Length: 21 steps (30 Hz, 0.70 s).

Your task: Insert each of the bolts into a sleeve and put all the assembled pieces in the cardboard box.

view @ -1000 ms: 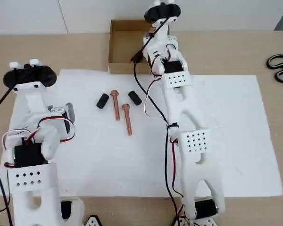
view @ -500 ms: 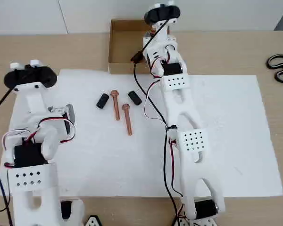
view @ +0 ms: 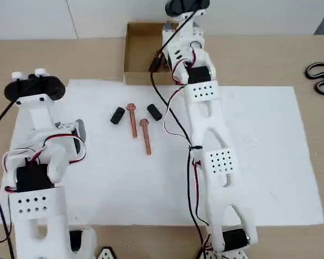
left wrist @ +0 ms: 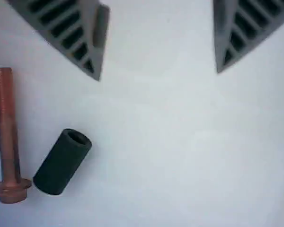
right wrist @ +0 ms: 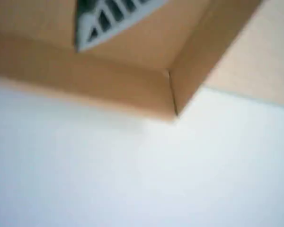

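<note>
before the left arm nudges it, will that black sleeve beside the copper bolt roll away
Lying on its side, the round black sleeve would probably roll if pushed sideways. Its open bore suggests hollow, so likely light. The copper bolt beside it might block it that way.

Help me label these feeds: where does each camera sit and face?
High view: fixed overhead, looking down on white foam mat, brown cardboard box, white left arm and right arm.
Left wrist view: on left arm, looking down at mat through open left gripper.
Right wrist view: on right arm, facing box corner past right gripper.
Shared: high and left wrist views show black cylindrical sleeve, copper bolt.
</note>
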Each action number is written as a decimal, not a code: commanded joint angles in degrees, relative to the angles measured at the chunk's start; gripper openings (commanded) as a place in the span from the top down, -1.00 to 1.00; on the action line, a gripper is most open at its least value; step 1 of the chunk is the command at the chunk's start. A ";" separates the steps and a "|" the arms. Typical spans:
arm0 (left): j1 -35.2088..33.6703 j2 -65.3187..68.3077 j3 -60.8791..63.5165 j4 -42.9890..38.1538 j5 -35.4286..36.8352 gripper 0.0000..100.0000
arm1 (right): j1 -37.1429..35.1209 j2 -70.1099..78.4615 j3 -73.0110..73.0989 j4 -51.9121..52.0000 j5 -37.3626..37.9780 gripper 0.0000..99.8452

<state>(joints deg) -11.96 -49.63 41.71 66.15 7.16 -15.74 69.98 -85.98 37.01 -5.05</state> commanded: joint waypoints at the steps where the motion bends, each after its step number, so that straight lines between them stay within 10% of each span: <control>1: -0.35 -1.05 -0.75 0.09 -0.35 0.70 | -1.71 -1.98 -10.90 10.07 0.53 0.59; 15: -0.26 -1.05 -0.57 0.18 -0.18 0.70 | -7.78 -19.03 -10.37 54.20 0.53 0.59; 21: -0.26 -1.05 -0.57 0.18 0.00 0.70 | -8.57 -17.71 -10.37 58.07 0.18 0.59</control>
<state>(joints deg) -11.96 -49.63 41.71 66.15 7.25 -24.09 55.47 -94.24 94.33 -5.05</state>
